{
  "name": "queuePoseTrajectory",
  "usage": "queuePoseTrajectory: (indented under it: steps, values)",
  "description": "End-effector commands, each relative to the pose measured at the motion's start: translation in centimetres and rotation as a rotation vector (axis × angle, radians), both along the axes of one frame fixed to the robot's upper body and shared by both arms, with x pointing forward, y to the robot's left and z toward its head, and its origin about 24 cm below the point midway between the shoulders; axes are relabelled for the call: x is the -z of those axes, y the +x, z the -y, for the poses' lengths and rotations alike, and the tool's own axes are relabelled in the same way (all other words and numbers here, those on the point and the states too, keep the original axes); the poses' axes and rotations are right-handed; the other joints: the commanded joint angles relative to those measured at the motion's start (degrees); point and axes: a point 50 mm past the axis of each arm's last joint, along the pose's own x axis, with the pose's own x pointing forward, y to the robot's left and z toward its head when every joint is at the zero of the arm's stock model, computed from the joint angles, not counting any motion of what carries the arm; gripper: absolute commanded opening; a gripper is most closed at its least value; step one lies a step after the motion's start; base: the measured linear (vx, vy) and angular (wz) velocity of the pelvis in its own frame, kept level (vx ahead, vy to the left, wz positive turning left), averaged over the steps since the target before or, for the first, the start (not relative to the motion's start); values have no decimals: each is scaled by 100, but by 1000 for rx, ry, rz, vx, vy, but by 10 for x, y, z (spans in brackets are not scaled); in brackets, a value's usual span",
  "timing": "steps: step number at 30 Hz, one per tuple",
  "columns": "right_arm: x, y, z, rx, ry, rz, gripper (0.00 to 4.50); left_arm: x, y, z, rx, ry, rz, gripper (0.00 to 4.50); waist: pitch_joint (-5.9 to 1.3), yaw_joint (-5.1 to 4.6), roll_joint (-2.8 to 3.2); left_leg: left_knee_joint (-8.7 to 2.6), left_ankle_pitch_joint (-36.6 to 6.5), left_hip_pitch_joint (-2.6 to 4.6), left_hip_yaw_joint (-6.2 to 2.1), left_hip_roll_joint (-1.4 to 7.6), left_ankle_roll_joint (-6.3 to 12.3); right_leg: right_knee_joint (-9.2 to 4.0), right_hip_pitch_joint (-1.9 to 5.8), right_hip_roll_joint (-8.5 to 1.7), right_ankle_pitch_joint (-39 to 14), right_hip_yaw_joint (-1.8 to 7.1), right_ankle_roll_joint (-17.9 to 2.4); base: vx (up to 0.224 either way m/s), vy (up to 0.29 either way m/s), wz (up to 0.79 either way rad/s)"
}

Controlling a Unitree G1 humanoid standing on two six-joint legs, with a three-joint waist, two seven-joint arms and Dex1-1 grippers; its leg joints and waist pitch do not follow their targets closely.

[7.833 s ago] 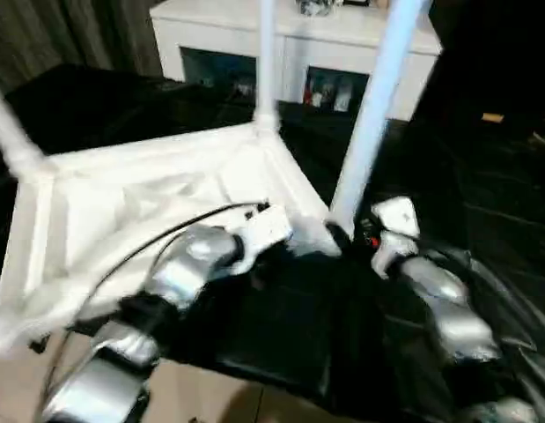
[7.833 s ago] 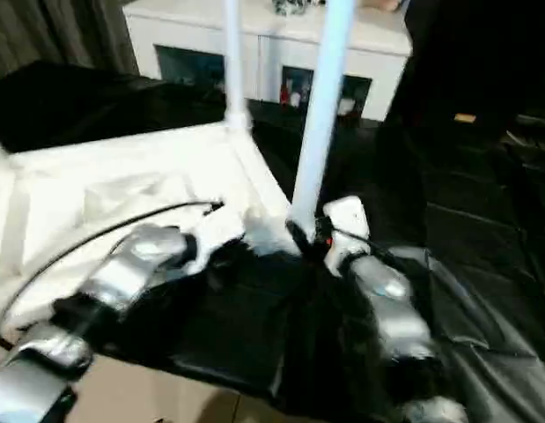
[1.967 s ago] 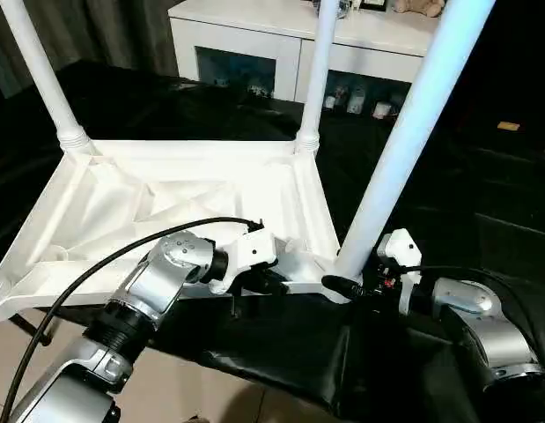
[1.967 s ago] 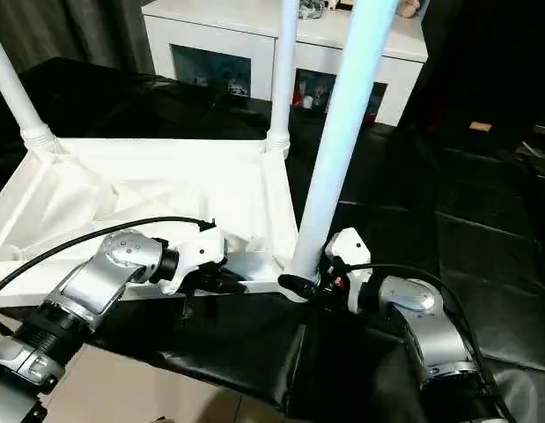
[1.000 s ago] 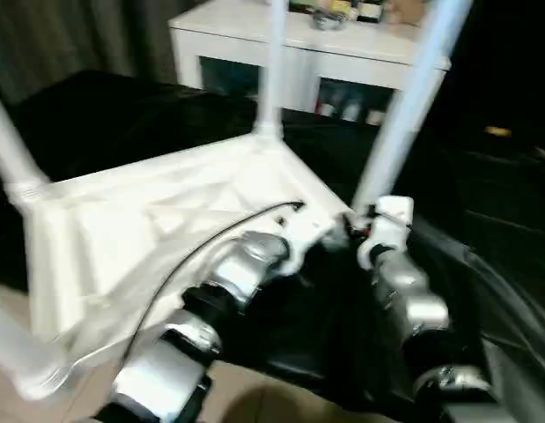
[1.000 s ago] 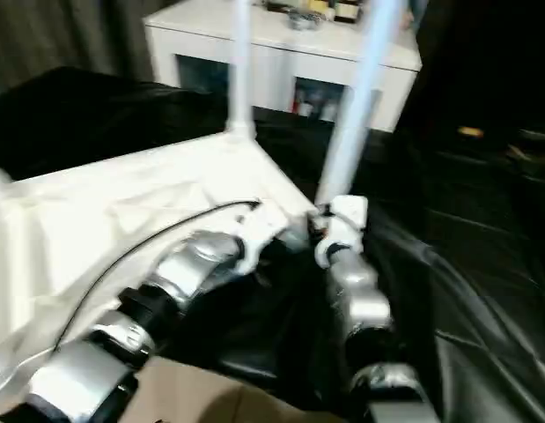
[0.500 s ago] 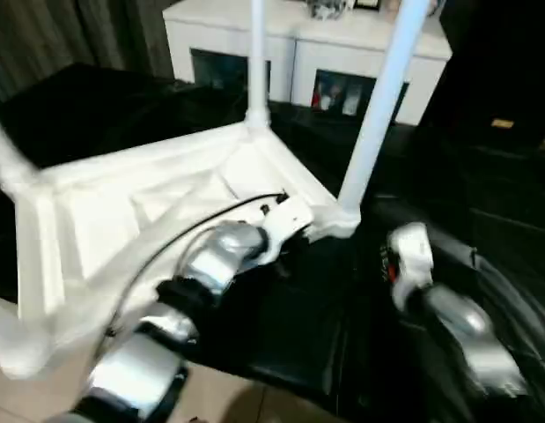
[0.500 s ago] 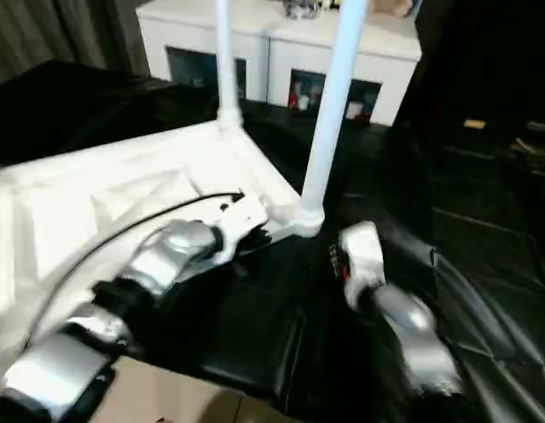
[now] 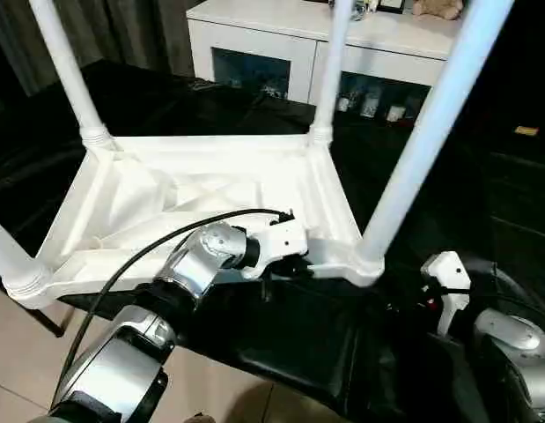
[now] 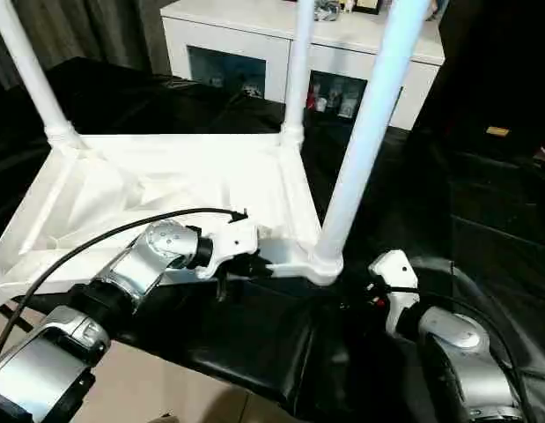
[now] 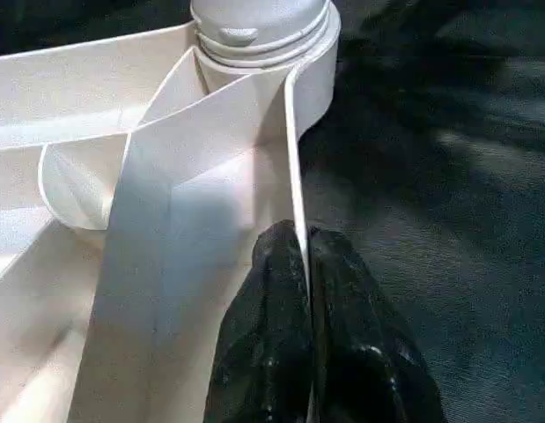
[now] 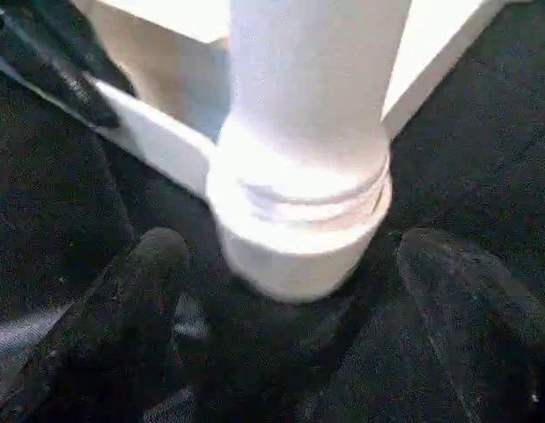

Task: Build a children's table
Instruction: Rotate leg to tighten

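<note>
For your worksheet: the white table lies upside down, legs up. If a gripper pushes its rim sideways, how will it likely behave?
The table would probably slide rather than tip: its broad top lies flat on the black sheet. It looks light, being thin ribbed plastic. The rim seems stiff enough; the left gripper pinches it without visible bending.

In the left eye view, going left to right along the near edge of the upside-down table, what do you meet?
Near-left round tapering white leg → left hand, shut on the rim of the white plastic tabletop → near-right white leg → right hand, open beside that leg's base.
</note>
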Motion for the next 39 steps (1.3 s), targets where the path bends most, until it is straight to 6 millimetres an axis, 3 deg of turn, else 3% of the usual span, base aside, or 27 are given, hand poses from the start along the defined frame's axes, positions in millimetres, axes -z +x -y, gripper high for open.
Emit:
queuePoseTrajectory:
  steps: [1,6,7,10,11,14,15,16,18,22,24,25,26,29,32,33,34,36,39]
  values:
    - [-7,1,2,-12,9,15,416,-1,-7,11,83,-44,12,0,-281,-27,-82,-370,-1240,12,-9,140,511,-407,275,-270,-1174,212,-1176,0,0,0]
    - [-5,-5,-6,-74,16,-4,416,-13,-6,12,69,-169,84,0,-277,-17,-98,-372,-1262,1,-15,140,528,-412,285,-280,-1301,205,-1118,0,0,0]
    - [-4,-6,-7,-81,15,-6,416,-15,-6,11,74,-182,97,0,-274,-12,-149,-367,-1243,-13,-12,132,546,-411,288,-280,-1380,202,-1077,0,0,0]
    - [-2,-7,-9,-92,17,-14,416,-21,-5,8,53,-205,149,0,-277,-4,-132,-367,-1203,-21,-20,138,537,-407,283,-290,-1505,205,-1014,0,0,0]
    - [-2,-7,-9,-93,17,-15,423,-22,-4,6,37,-207,159,44,-271,-8,-127,-370,-1185,-27,-20,139,537,-410,279,-287,-1523,201,-1002,0,0,0]
    - [-1,-8,-12,-101,17,-15,423,-25,-4,-3,-13,-242,96,55,-273,-10,-114,-362,-1155,-41,-10,136,518,-403,285,-305,-1523,203,-1089,0,0,0]
    - [-1,-8,-13,-110,20,-16,423,-30,-6,-11,-50,-277,61,63,-280,-8,-93,-365,-1147,-33,-10,145,502,-392,276,-300,-1503,204,-1118,0,0,0]
    - [-2,-9,-15,-115,24,-15,423,-33,-8,-17,-68,-295,48,76,-297,0,-33,-373,-1092,-4,-25,188,483,-367,255,-294,-1265,205,-1242,0,0,0]
    - [-3,-9,-17,-122,33,-12,423,-38,-13,-28,-106,-315,39,88,-277,-61,-73,-385,-1032,-64,-34,176,480,-307,289,-238,-887,185,-1310,0,0,0]
    - [-3,-10,-21,-135,42,-10,423,-45,-20,-46,-172,-332,16,108,-264,-150,-67,-368,-1091,-37,-11,150,514,-339,267,-229,-1045,195,-1291,0,0,0]
    - [-2,-10,-24,-145,43,-11,423,-42,-19,-69,-275,-219,49,134,-261,-163,-61,-373,-1075,-42,-17,151,500,-325,275,-222,-1032,199,-1257,0,0,0]
    - [-2,-10,-24,-146,43,-11,423,-42,-19,-70,-283,-211,53,134,-261,-169,-46,-371,-1108,-18,-9,149,487,-345,258,-209,-1076,201,-1208,0,0,0]
    - [-2,-10,-27,-152,46,-8,423,-42,-10,-95,-466,-138,107,149,-263,-172,-41,-367,-1100,-17,-11,146,460,-339,265,-206,-1061,200,-1181,0,0,0]
    - [-3,-10,-31,-159,53,-5,423,-46,1,-126,-738,-105,160,171,-260,-192,-28,-364,-1151,-24,-26,125,384,-333,277,-202,-1148,185,-1110,0,0,0]
    - [-6,-12,-41,-201,75,0,423,-60,12,-175,-1162,-90,261,190,-268,-210,-8,-346,-1125,-31,-37,108,365,-314,282,-176,-1018,176,-1131,0,0,0]
    - [-6,-12,-42,-206,76,0,423,-61,12,-179,-1197,-84,270,197,-272,-214,-11,-347,-1104,-34,-47,104,367,-311,288,-176,-999,172,-1123,0,0,0]
    - [-7,-13,-44,-220,81,0,423,-63,12,-187,-1254,-60,291,204,-269,-222,24,-355,-1092,-32,-60,104,365,-317,284,-174,-1012,169,-1118,0,0,0]
    - [-9,-14,-47,-241,83,0,423,-64,7,-198,-1315,-9,304,218,-279,-229,18,-347,-1077,-17,-60,108,382,-318,274,-174,-945,175,-1139,0,0,0]
    - [-9,-14,-47,-240,83,5,423,-63,3,-207,-1371,15,312,225,-285,-217,45,-340,-959,-18,-71,126,400,-273,268,-176,-546,182,-1313,0,0,0]
